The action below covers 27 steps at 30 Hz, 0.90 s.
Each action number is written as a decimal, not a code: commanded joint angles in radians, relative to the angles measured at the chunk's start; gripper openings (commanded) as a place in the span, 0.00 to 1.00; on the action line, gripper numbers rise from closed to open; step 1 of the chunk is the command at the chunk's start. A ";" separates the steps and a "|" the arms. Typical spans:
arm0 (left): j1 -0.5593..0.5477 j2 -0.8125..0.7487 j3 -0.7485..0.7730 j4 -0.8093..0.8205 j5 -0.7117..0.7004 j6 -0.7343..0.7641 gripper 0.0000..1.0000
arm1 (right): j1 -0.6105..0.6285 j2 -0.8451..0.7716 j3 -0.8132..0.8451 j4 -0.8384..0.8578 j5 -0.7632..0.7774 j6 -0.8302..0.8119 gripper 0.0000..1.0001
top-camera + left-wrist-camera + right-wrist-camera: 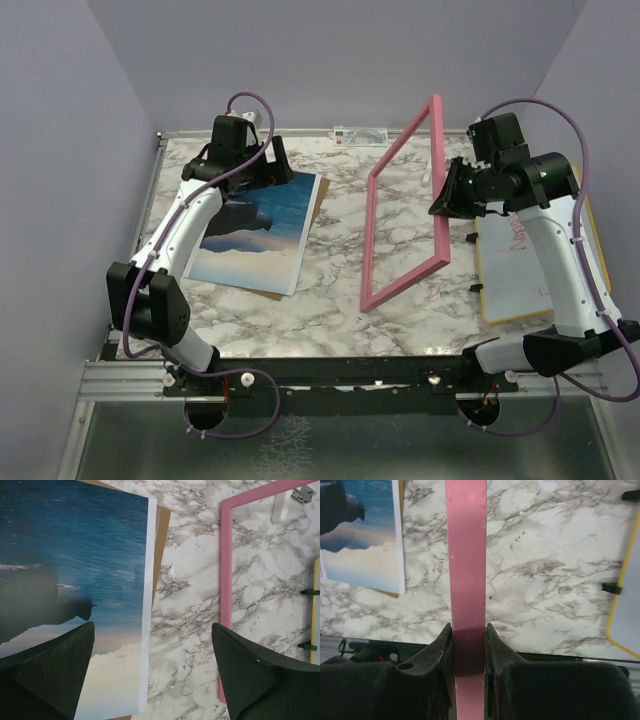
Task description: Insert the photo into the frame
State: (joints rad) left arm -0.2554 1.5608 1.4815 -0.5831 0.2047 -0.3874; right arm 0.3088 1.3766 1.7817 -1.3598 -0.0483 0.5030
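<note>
The photo point(255, 225) of blue sea and dark cliffs lies flat at the left of the table, on a brown backing board point(318, 195). My left gripper point(275, 165) hovers open over the photo's far right corner. In the left wrist view its fingers point(55, 670) straddle the photo's point(75, 555) white edge and bare marble, holding nothing. The pink frame point(405, 285) is held up tilted, its left edge lowest, over the middle of the table. My right gripper point(445, 190) is shut on the frame's right rim, and the right wrist view shows the rim point(466, 555) pinched between both fingers of that gripper point(468, 627).
A whiteboard point(530, 260) with red writing and a yellowish edge lies at the right, under my right arm. Small black clips point(478, 288) sit beside it. A small white item point(360, 135) lies at the table's back edge. Purple walls close in the back and sides.
</note>
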 commanded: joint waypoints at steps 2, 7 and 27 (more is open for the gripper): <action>0.001 0.046 0.011 0.029 -0.045 0.049 0.99 | 0.003 0.042 0.102 -0.104 0.230 -0.104 0.00; 0.001 0.081 0.022 0.028 -0.050 0.056 0.99 | 0.003 0.067 0.153 -0.105 0.273 -0.151 0.01; 0.002 0.214 0.168 -0.014 -0.105 0.040 0.99 | 0.040 0.243 0.325 -0.106 0.327 -0.188 0.01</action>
State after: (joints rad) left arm -0.2554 1.7325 1.5955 -0.5751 0.1589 -0.3431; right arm 0.3241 1.5604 2.0644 -1.4353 0.2295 0.3386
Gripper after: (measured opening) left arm 0.990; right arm 0.220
